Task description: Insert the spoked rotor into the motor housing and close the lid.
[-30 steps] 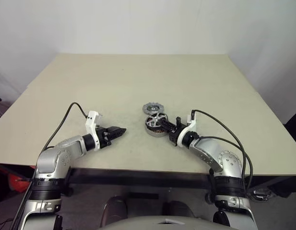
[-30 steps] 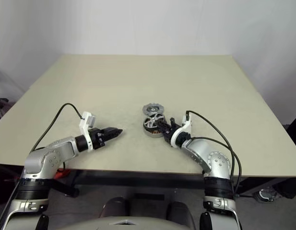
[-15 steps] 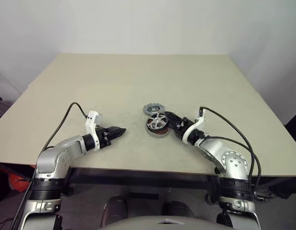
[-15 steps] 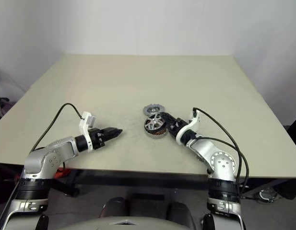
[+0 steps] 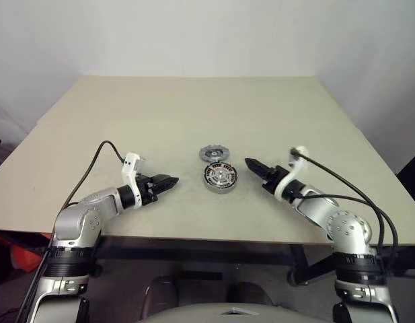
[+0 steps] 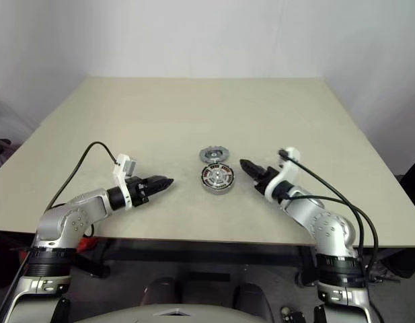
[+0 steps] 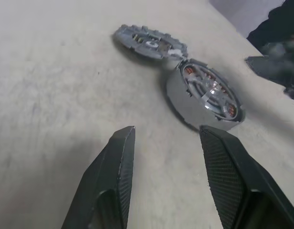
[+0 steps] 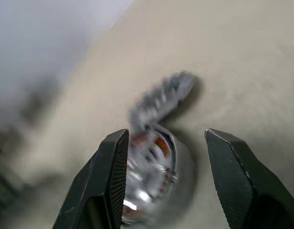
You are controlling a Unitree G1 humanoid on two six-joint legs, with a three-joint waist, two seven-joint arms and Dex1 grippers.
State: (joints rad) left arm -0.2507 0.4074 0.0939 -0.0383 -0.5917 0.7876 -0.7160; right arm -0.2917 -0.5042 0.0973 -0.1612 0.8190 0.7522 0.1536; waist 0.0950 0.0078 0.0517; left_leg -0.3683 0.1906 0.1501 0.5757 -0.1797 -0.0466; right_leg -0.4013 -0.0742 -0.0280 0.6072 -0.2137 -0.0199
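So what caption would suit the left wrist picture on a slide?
Open left gripper facing the motor housing, spoked rotor inside, lid lying beside it.

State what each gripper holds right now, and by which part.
Nothing is held. The left gripper is open over bare table, and the right gripper is open, apart from the motor housing with the rotor in it.

Near the frame's middle the motor housing [image 5: 220, 177] sits on the table [image 5: 194, 114], the lid [image 5: 213, 153] just above it.

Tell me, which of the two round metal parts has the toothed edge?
The lid, the flat grey disc farther up the table; the motor housing beside it shows copper windings.
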